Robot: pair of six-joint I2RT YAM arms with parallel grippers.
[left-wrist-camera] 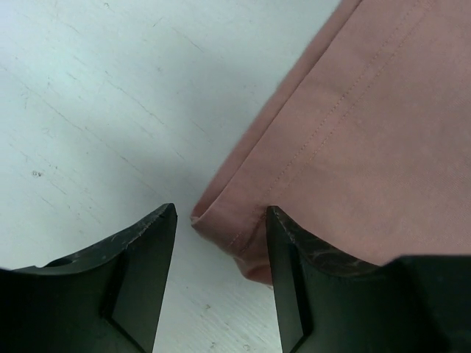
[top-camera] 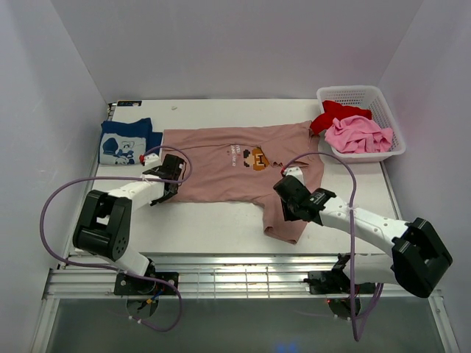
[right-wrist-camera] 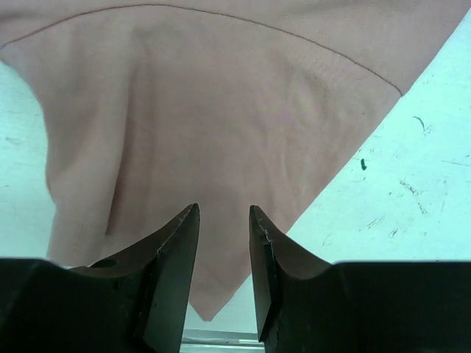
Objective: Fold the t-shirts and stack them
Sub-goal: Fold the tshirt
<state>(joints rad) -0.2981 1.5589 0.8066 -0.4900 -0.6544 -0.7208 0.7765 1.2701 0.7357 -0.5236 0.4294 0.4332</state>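
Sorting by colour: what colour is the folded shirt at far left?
The shirt is navy with a white print; top external view.

The tee [top-camera: 213, 176] is matt cloth (stitched hem), table [top-camera: 221, 228] scuffed.

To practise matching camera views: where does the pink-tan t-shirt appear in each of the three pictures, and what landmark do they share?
Top external: pink-tan t-shirt spread out mid-table.
Left wrist: its hemmed corner fills the right side.
Right wrist: its cloth fills the upper picture.
Shared landmark: the white table.
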